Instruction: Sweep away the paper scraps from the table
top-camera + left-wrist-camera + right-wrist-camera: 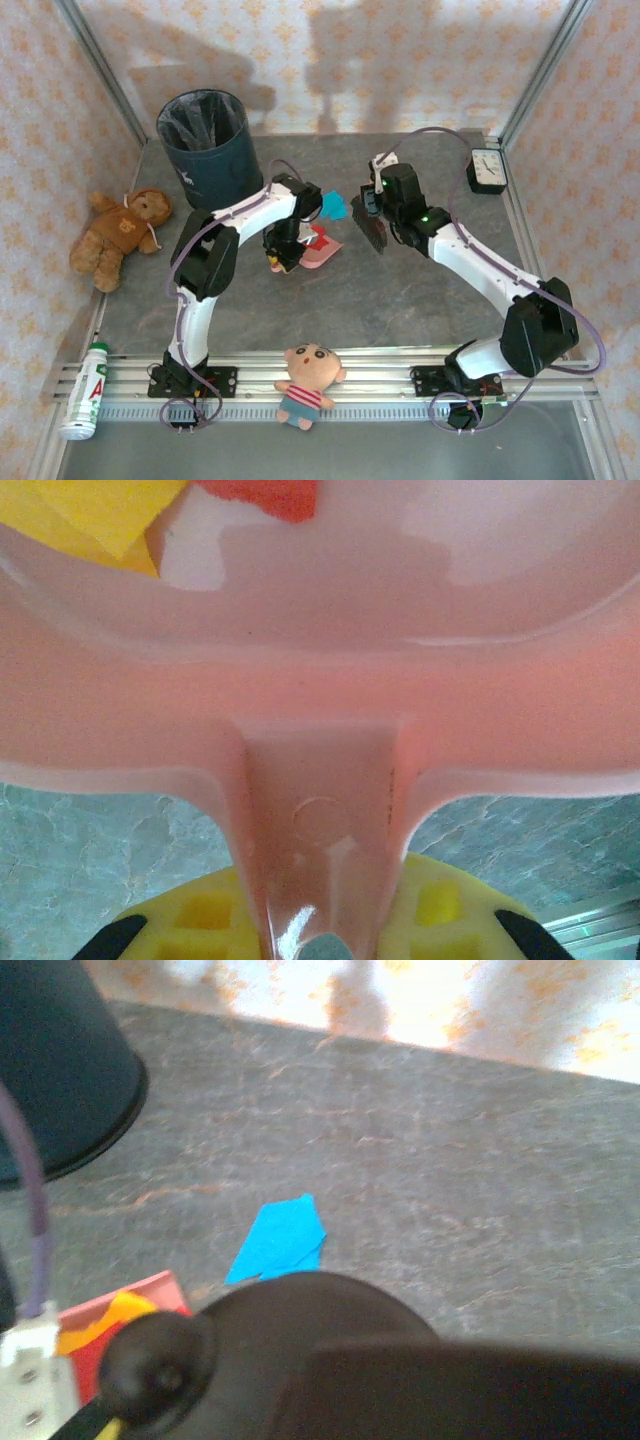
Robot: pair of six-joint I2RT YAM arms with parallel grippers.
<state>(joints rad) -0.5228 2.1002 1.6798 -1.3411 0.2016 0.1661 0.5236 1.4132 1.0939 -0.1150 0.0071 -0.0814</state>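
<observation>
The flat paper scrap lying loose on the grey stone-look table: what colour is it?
Bright blue. The paper scrap shows best in the right wrist view.

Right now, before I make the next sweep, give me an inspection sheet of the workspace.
Surface: table, dark grey, mottled.
Job's things: blue paper scrap loose on the table beside the pink dustpan; yellow scrap and red scrap inside it.
Clutter: bin, clock, teddy bear, bottle, doll.
Grippers: left gripper shut on the dustpan handle; right gripper shut on the brush.
Cables: purple cables along both arms.
Surroundings: patterned walls.
</observation>
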